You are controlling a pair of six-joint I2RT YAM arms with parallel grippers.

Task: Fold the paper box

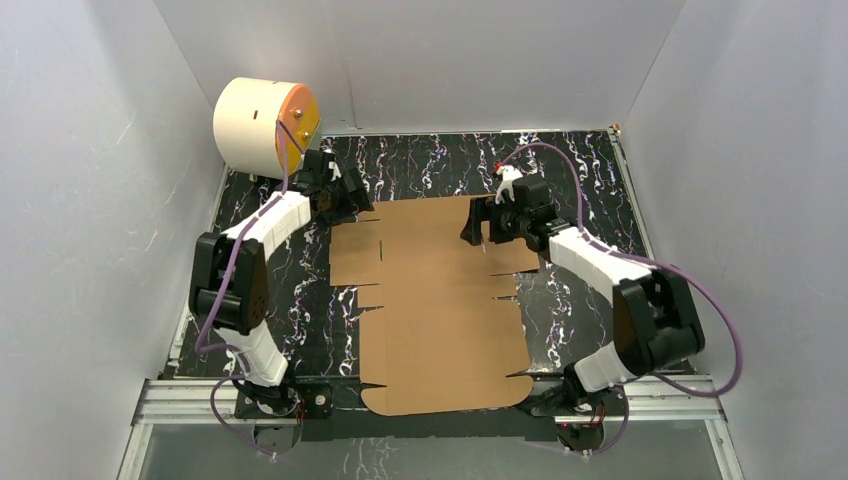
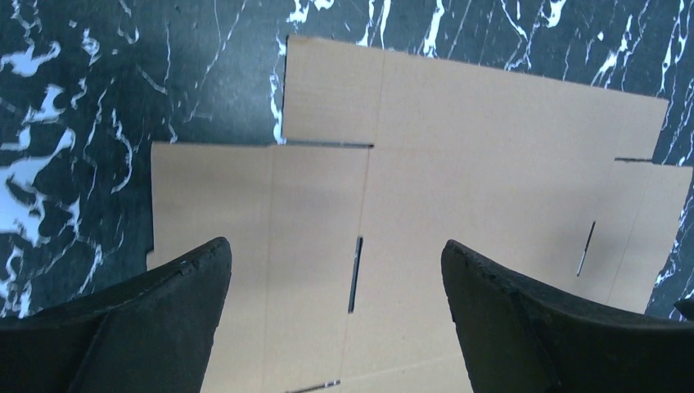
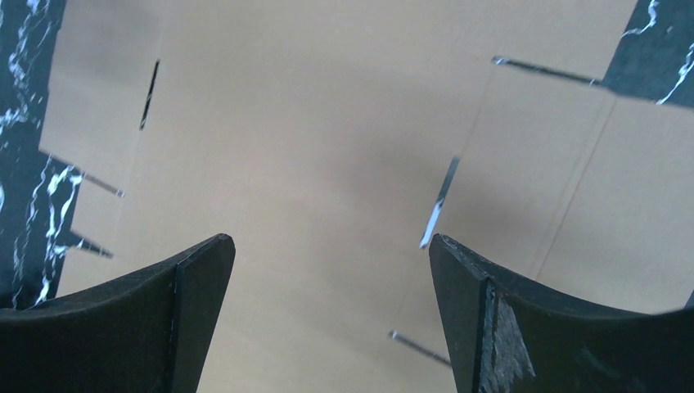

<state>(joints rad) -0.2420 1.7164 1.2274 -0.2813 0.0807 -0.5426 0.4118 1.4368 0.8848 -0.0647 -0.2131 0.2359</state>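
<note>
- While the paper box [image 1: 440,300] lies flat as an unfolded brown cardboard sheet in the centre of the top view, both arms reach over its upper end.
- The sheet rests on the black marbled table [image 1: 600,170]. Its lower edge comes to the metal rail [image 1: 180,398] at the bottom of the frame, between the two arm bases.
- The left gripper [image 1: 352,200] is at the upper left corner of the sheet, with its jaws wide apart. In the left wrist view its two black fingers [image 2: 164,319] sit at the lower corners, and cardboard with slits shows between them.
- The right gripper [image 1: 478,225] is over the upper right part of the sheet, also spread wide. In its wrist view only flat cardboard fills the gap.
- Neither gripper holds anything; the fingertips do not touch the cardboard.
- A cream cylinder [image 1: 262,125] with an orange face is in the upper left of the top view, just behind the left gripper and off the sheet.
</note>
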